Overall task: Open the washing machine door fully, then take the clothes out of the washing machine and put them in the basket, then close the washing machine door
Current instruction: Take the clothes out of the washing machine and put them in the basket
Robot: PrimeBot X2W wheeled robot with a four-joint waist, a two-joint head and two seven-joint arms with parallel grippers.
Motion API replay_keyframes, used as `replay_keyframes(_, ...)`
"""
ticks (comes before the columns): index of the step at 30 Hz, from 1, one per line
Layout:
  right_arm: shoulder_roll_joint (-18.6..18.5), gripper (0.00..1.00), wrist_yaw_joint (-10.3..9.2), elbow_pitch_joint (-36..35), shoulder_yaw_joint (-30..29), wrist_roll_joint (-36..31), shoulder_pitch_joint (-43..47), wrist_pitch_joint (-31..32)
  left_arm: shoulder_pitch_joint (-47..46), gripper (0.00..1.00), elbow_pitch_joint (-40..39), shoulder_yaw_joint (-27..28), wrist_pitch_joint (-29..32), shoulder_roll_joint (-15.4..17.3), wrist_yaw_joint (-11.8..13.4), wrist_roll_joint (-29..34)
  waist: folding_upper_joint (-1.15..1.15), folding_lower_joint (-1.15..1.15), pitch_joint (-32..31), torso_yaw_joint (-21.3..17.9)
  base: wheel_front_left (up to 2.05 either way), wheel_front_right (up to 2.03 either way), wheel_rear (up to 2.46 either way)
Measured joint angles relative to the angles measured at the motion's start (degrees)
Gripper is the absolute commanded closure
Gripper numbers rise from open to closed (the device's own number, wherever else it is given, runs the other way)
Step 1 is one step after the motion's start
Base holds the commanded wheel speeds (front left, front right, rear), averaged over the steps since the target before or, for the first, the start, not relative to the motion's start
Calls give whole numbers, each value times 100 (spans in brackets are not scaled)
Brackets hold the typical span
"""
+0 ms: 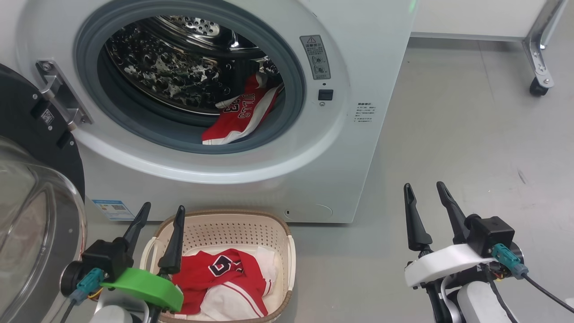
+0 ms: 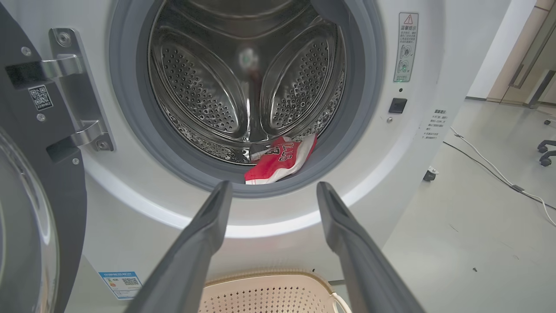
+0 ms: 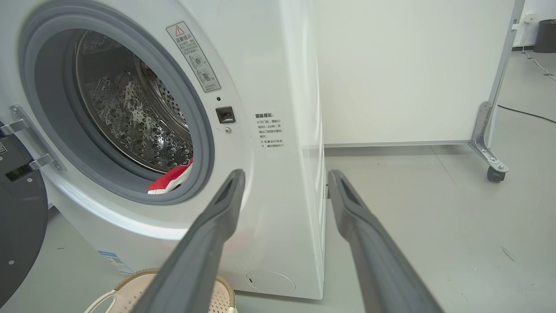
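1. Plainly, the big white front-loading washing machine (image 1: 358, 67) takes up the head view from nine to one o'clock, its round grey-gasketed opening uncovered.
2. The large round washing machine door (image 1: 31, 215), with a glossy black rim and a bulging clear glass bowl, stands swung wide at eight o'clock, hinged at the opening's nine o'clock edge.
3. One red jersey with white trim (image 1: 240, 119) lies in the steel drum at about five o'clock of the opening, its lower end reaching the gasket.
4. The small cream perforated plastic basket (image 1: 224, 214), brown woven-look rim, sits on the floor at six o'clock, just in front of the machine; red and white clothes (image 1: 224, 278) lie in it.
5. The left gripper (image 1: 163, 207) hovers at seven o'clock over the basket's left rim, fingers spread wide, holding nothing.
6. The right gripper (image 1: 423, 185) hangs at four o'clock over grey floor, fingers likewise wide and empty.
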Motion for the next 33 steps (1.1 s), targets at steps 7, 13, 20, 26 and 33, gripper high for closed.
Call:
replay_keyframes(7, 0, 0, 1, -18, 1, 0, 30, 0, 90, 0, -115, 29, 0, -19, -1, 64, 0, 0, 24, -20, 0, 0, 0)
replay_keyframes(13, 0, 0, 1, -21, -1, 0, 32, 0, 109, 0, -158, 66, 0, -33, -1, 93, 0, 0, 40, -33, 0, 0, 0)
replay_keyframes(20, 0, 0, 1, -22, -5, 0, 32, 0, 126, 0, -200, 100, 0, -54, -1, 107, 0, 0, 33, -44, 0, 0, 0)
replay_keyframes(26, 0, 0, 1, -25, -18, 0, 33, 0, 198, 0, -234, 116, 0, -66, -2, 154, 0, 0, 26, -58, 0, 0, 0)
replay_keyframes(33, 1, 0, 1, -25, -22, -2, 34, 0, 202, 0, -272, 124, 0, -111, -3, 236, 0, 0, 32, -67, 0, 0, 0)
